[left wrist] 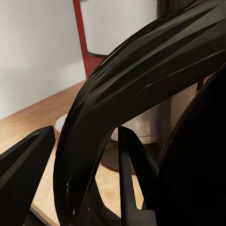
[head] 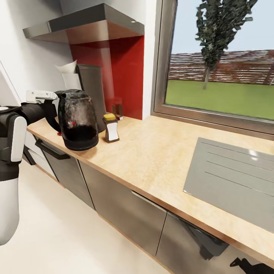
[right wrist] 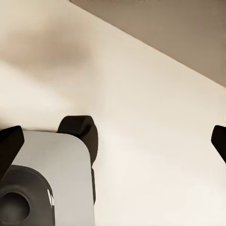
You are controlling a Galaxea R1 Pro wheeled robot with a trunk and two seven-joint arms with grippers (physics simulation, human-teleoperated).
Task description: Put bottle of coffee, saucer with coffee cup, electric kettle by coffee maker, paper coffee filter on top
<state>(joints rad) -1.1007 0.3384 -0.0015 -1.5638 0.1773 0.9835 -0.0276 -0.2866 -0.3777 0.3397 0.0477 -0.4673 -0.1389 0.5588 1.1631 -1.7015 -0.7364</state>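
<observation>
The electric kettle (head: 78,120) is held just above the left end of the wooden countertop (head: 160,160), close to the front edge. It is a dark, smoky, see-through jug on a wide black base, with a spout lip at the top and a thick black handle on the side facing the robot. Something reddish shows faintly through its wall.

The left gripper (head: 53,108) reaches in from the left, its black forearm level with the kettle. In the left wrist view its 2 black fingers (left wrist: 23,174) sit either side of the kettle's broad curved handle (left wrist: 141,89), clamped around it.

Just behind the kettle stands the tall dark grey coffee maker (head: 91,93), with a white paper coffee filter (head: 66,68) poking up at its top left. Just right of the kettle is the bottle of coffee (head: 111,129), small, with a yellow cap and a white label. Further back against the red backsplash (head: 121,72) stands a small glass (head: 117,108).

A grey steel draining board (head: 232,175) lies at the right, under the window (head: 224,57).

The right gripper (right wrist: 113,136) hangs over the pale floor (right wrist: 155,132), its 2 dark fingertips set wide apart.
</observation>
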